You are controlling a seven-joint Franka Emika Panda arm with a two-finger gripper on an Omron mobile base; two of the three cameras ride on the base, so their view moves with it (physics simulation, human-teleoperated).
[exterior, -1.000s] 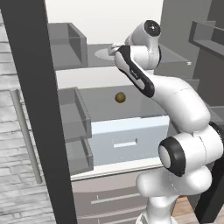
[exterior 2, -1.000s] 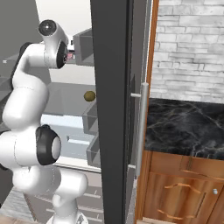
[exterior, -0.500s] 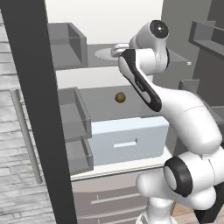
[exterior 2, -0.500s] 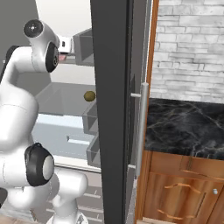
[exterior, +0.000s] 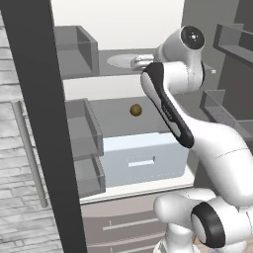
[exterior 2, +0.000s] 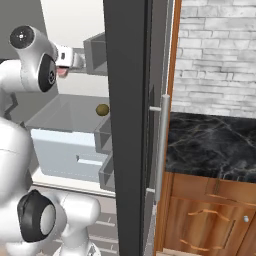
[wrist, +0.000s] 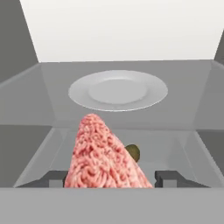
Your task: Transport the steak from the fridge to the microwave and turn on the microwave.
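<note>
The steak [wrist: 105,162], a pinkish-red slab, stands between my two fingertips in the hand view, with my gripper [wrist: 113,178] shut on it above the upper shelf of the open fridge [exterior: 123,22]. A pale plate [wrist: 118,90] lies bare on that shelf just beyond it. From the right base view a bit of pink steak [exterior 2: 62,72] shows under the hand, and the gripper [exterior 2: 76,59] points into the fridge. In the left base view the gripper [exterior: 141,62] hangs at the near edge of the plate [exterior: 118,60]. The microwave is out of view.
A small brown ball [exterior: 135,110] rests on the shelf below, above the pale blue drawer [exterior: 143,158]. The dark fridge door [exterior: 34,123] with grey bins [exterior: 79,44] stands open at the left. A black marble counter [exterior 2: 210,145] over wooden cabinets lies to the right.
The arm's upper joints have swung down and towards the camera, and the hand has drawn back a little from the shelf with the steak in it. Ball and plate have stayed put.
</note>
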